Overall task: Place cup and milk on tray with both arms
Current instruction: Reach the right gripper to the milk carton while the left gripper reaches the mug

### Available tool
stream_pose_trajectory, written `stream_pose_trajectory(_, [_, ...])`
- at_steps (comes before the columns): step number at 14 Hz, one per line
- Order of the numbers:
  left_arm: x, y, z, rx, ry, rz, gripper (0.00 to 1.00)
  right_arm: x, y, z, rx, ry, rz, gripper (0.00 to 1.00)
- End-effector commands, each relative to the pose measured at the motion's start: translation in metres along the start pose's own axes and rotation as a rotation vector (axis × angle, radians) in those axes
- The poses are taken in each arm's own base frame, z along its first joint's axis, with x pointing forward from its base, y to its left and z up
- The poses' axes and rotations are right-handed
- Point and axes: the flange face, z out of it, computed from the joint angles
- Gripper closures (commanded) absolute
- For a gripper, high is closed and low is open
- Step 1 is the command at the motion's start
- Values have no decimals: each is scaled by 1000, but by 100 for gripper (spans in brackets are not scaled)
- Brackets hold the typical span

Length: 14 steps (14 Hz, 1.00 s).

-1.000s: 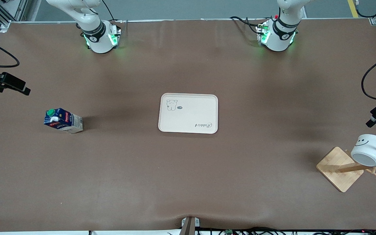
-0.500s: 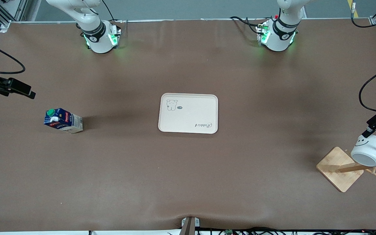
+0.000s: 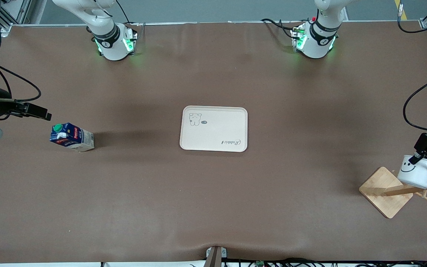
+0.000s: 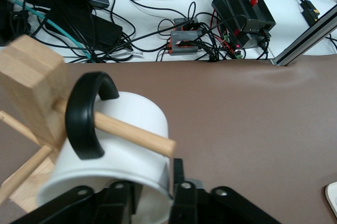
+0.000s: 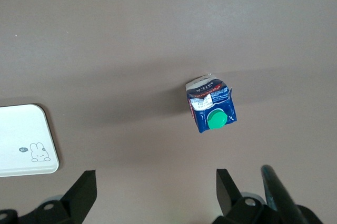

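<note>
Left claw [image 3: 423, 152] clamps the rim of the cup [image 3: 416, 172] as it hangs by its handle on a wooden rack [image 3: 387, 191].

At the bench's left-arm end, one finger [image 4: 179, 190] sits inside the cup and one outside. The right claw [image 3: 40, 111], fingers spread wide and holding nothing, hovers above the bench beside the milk [image 3: 71, 137], which stands upright toward the right arm's end. The tray [image 3: 214, 128] lies mid-bench between them.
</note>
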Motion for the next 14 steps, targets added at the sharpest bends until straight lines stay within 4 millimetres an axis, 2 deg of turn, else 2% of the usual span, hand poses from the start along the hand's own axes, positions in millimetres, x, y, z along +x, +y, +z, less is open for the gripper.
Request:
stream_pose_trajectory(1, [5,7,4,-32,4,23,100,0,2,4,-1,-27,-5,0])
stream_pose_trajectory(2, [6,10,5,-43,-1,24,100,1,1,10,13,-46,-2,0])
stream_pose_trajectory(3, [10,15,3,-46,1,30,100,8,0,26,8,-87,9,0])
stream_pose_trajectory(6, [15,35,-1,-84,-8,36,100,18,17,50,8,-153,25,0])
stream_pose_trajectory(8, [9,45,-8,-75,-39,29,100,23,29,64,0,-190,41,0])
stream_pose_trajectory(10, [4,59,-18,-51,-76,10,100,24,25,61,-2,-186,46,0])
stream_pose_trajectory(14, [3,105,-37,-16,-211,-57,100,31,21,58,-4,-169,46,0])
